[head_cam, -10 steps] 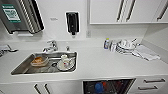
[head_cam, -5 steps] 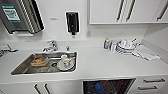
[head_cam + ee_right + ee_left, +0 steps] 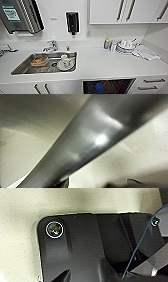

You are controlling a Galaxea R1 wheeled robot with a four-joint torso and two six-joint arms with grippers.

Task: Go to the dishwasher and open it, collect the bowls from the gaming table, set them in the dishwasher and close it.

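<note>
Dishwasher (image 3: 108, 86) open under counter, blue bowl (image 3: 98, 86) inside.

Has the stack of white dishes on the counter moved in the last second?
No. The white dishes sit at the same spot beside the folded cloth, right of the sink.

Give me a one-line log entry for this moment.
place: kitchen counter | dishwasher: open, blue bowl inside | sink: dishes in it | grippers: cannot tell
</note>
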